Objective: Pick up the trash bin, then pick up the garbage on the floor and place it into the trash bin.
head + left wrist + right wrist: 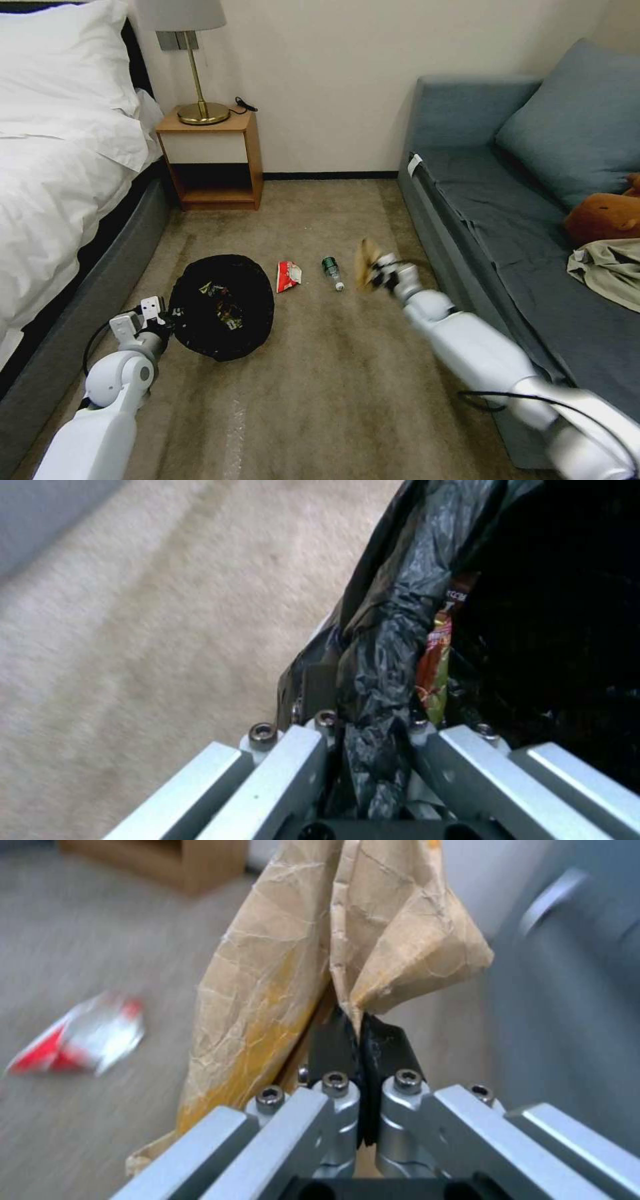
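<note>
My left hand (162,313) is clamped on the rim of the trash bin (222,307); in the left wrist view the black liner is bunched between the fingers (313,690). The bin sits just ahead of that hand, with wrappers inside. My right hand (375,272) pinches the tan crumpled paper (293,965), which stands up from its closed tips above the carpet (320,393). The clear bottle (332,271) lies on the floor just inboard of that hand, and the red-and-white wrapper (288,275) is beyond it, nearer the bin.
</note>
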Controlling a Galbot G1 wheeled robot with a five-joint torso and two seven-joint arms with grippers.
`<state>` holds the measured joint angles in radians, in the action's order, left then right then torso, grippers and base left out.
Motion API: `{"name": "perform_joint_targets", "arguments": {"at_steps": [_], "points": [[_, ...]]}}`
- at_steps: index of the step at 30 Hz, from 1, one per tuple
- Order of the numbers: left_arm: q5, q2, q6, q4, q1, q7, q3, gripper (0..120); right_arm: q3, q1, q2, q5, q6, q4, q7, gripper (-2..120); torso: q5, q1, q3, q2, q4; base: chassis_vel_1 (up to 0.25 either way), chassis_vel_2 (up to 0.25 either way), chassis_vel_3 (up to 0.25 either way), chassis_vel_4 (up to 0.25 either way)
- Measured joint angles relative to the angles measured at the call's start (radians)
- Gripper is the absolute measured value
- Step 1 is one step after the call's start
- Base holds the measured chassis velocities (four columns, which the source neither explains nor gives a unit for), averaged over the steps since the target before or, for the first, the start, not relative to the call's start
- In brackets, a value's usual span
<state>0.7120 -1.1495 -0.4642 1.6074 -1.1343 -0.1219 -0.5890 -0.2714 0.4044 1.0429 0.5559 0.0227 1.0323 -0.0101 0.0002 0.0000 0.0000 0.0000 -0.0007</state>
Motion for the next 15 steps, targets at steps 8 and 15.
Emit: {"name": "perform_joint_targets", "arguments": {"at_steps": [8,15], "points": [[0.053,-0.022,-0.047,-0.018,0.025,-0.028,0.036,0,-0.009,-0.067,-0.145,0.01,0.008,0.433,0.012,0,-0.0004,0.0,0.0,0.0,0.0007,0.0,0.0,0.0,0.0],[0.076,-0.035,-0.059,-0.01,-0.002,-0.038,0.024,0,-0.099,-0.131,-0.157,0.052,0.003,0.628,0.012,0,-0.0003,0.0,0.0,0.0,0.0009,0.0,0.0,0.0,0.0]]}}
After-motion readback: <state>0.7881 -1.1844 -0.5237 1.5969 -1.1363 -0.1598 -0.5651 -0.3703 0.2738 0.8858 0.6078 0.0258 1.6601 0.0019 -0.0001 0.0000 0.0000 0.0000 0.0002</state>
